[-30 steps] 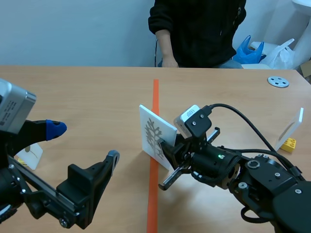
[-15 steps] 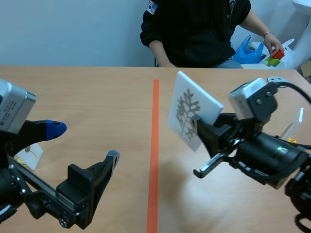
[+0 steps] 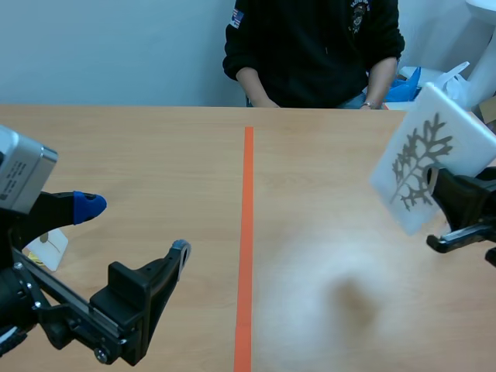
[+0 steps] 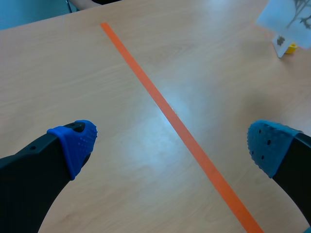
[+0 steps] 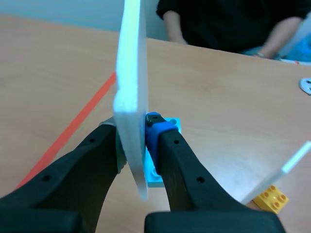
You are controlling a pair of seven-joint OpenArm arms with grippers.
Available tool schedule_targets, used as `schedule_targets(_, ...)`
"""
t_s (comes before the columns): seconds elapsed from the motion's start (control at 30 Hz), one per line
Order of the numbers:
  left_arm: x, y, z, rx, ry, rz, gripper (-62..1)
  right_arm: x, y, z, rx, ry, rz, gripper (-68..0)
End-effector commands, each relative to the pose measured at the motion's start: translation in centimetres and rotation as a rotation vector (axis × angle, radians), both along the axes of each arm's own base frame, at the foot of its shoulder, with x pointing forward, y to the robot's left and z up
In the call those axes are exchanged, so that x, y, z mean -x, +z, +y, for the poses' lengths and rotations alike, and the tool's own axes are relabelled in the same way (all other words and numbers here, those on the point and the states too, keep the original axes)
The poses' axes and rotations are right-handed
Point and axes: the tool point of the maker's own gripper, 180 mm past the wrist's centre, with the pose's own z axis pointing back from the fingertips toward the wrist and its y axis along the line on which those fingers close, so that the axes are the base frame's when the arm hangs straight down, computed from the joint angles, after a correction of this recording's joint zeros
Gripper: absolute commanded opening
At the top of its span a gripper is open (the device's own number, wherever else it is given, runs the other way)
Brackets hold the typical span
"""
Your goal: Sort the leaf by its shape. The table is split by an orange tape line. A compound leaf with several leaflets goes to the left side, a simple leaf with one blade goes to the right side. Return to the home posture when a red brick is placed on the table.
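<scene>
Holding leaf card (image 3: 430, 159) pinched in my right gripper (image 5: 133, 132), airborne right of tape line (image 3: 246, 232); left gripper (image 4: 172, 143) gaping.

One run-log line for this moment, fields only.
right gripper: shut on leaf card | leaf card: held above table, right of tape line | left gripper: open, empty

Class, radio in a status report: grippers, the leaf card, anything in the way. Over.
Left gripper open, low at left. Right gripper shut on leaf card, held above right side. Another card on yellow brick stands nearby.
</scene>
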Motion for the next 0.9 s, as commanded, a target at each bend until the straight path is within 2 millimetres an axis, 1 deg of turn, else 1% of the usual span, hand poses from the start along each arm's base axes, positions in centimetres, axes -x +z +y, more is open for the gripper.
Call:
schedule_targets(0.0, 0.0, 0.5, -0.1, 0.018, 0.003, -0.016, 1.4, -0.7, 0.7, -0.5, -0.013, -0.019, -0.031, -66.0)
schedule_targets(0.13, 0.0, 0.5, -0.1, 0.018, 0.003, -0.016, 1.4, -1.5, -0.9, -2.2, -0.004, -0.086, 0.011, -66.0)
schedule_targets(0.47, 0.0, 0.5, -0.1, 0.018, 0.003, -0.016, 1.4, -3.8, -5.9, -6.4, -0.051, -0.215, 0.106, -66.0)
schedule_targets(0.57, 0.0, 0.5, -0.1, 0.018, 0.003, -0.016, 1.4, -4.1, -7.3, -7.1, -0.076, -0.248, 0.130, -66.0)
schedule_targets(0.67, 0.0, 0.5, -0.1, 0.018, 0.003, -0.016, 1.4, -4.2, -8.2, -7.4, -0.092, -0.266, 0.145, -66.0)
schedule_targets(0.87, 0.0, 0.5, -0.1, 0.018, 0.003, -0.016, 1.4, -3.9, -8.9, -8.1, -0.070, -0.311, 0.158, -66.0)
